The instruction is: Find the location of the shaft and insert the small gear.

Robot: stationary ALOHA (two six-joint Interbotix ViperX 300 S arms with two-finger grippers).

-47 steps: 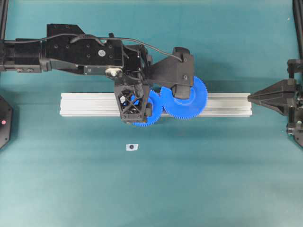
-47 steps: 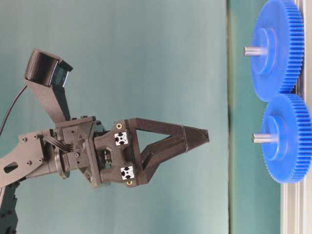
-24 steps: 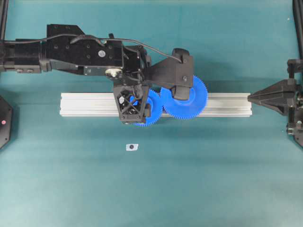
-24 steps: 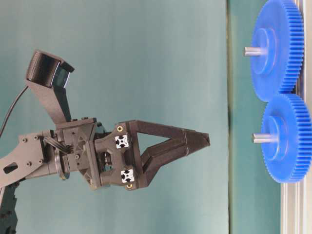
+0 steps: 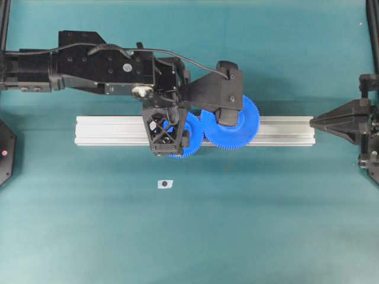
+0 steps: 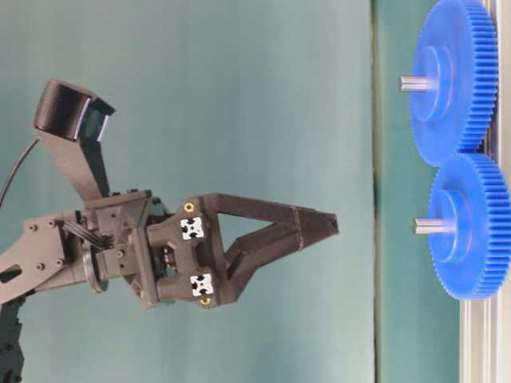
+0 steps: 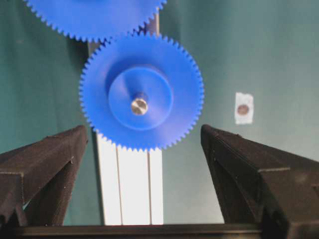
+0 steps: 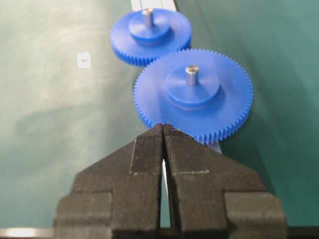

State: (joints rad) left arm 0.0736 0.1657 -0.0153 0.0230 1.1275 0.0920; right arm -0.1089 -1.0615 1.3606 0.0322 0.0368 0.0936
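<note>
The small gear [image 5: 192, 135] sits on the aluminium rail [image 5: 106, 130], meshed with the bigger blue gear [image 5: 240, 121]. A silvery shaft end [image 7: 139, 106] shows through the small gear's hub [image 7: 142, 92]. My left gripper [image 5: 167, 136] hangs over it, open and empty, with the fingers [image 7: 50, 164] wide on either side. In the table-level view the gripper [image 6: 329, 226] is in line with the pin [image 6: 423, 226] and apart from the small gear [image 6: 471, 227]. My right gripper [image 5: 314, 123] is shut and empty at the rail's right end. It faces both gears in its wrist view [image 8: 163, 127].
A tiny white square with a dark dot [image 5: 164, 184] lies on the green cloth in front of the rail. It also shows in the left wrist view [image 7: 243, 108] and the right wrist view [image 8: 83, 60]. Dark frame posts stand at the side edges.
In the table-level view my left gripper has hardly moved. The gears and the right arm have not moved.
</note>
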